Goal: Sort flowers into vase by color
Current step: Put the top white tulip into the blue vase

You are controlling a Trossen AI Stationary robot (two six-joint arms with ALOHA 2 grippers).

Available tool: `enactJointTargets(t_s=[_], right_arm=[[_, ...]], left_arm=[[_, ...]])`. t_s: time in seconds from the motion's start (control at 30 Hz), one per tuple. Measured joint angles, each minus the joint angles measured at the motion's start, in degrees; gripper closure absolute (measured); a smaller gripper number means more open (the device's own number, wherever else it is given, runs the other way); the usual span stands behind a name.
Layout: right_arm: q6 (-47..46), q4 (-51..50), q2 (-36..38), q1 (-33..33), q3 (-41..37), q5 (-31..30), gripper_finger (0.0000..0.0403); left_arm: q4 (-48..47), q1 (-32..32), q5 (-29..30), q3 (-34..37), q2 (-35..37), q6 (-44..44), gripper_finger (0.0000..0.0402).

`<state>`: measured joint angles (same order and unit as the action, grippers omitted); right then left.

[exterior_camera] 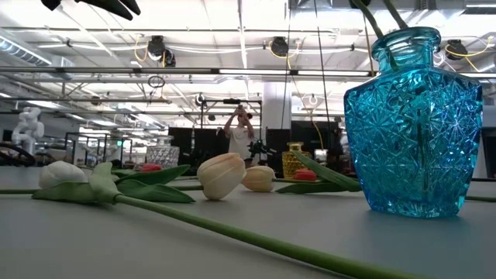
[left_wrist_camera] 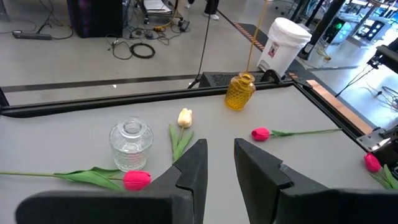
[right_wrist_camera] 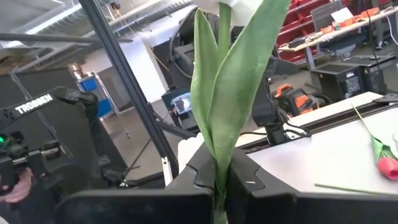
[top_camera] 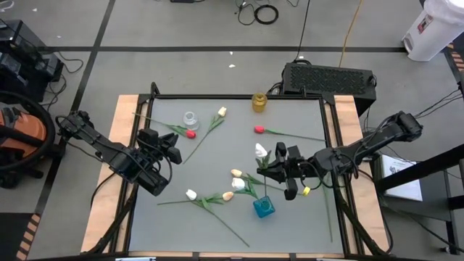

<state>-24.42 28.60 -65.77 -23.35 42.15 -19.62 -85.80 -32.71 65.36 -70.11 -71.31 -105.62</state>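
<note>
My right gripper (top_camera: 271,168) is shut on a white tulip (top_camera: 261,151) above the blue vase (top_camera: 264,208). Two green stems (exterior_camera: 391,12) rise from the vase's mouth in the low view. My left gripper (top_camera: 171,149) hovers open over the table's left part, nothing between its fingers (left_wrist_camera: 194,171). A red tulip (top_camera: 191,133) lies beside the clear vase (top_camera: 190,118). A cream tulip (top_camera: 222,112) and another red one (top_camera: 259,130) lie farther back. Several cream and white tulips (top_camera: 236,174) lie left of the blue vase. The yellow vase (top_camera: 259,101) stands at the far edge. My right gripper pinches the white tulip's stem and its folded leaves (right_wrist_camera: 219,177) between its two fingers, below the head. The fingers come level from the table's right side and lie across the stem. The tulip stands roughly upright, head up, its stem running down toward the blue vase's mouth (exterior_camera: 403,37).
A raised black rail (top_camera: 239,96) frames the grey table. Loose stems cross the mat near the front (top_camera: 225,221) and at the right (top_camera: 328,217). Open mat lies at the near left. A person stands far back in the room (exterior_camera: 240,128).
</note>
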Motion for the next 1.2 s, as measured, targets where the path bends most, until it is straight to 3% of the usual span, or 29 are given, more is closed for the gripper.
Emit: enactJointTargets(t_s=[1.2], right_arm=[[-0.4,-0.5,-1.1,-1.5,0.0,0.3,0.0403]], left_arm=[[0.9,0.0,0.0,0.0,0.0,1.5,0.0315]])
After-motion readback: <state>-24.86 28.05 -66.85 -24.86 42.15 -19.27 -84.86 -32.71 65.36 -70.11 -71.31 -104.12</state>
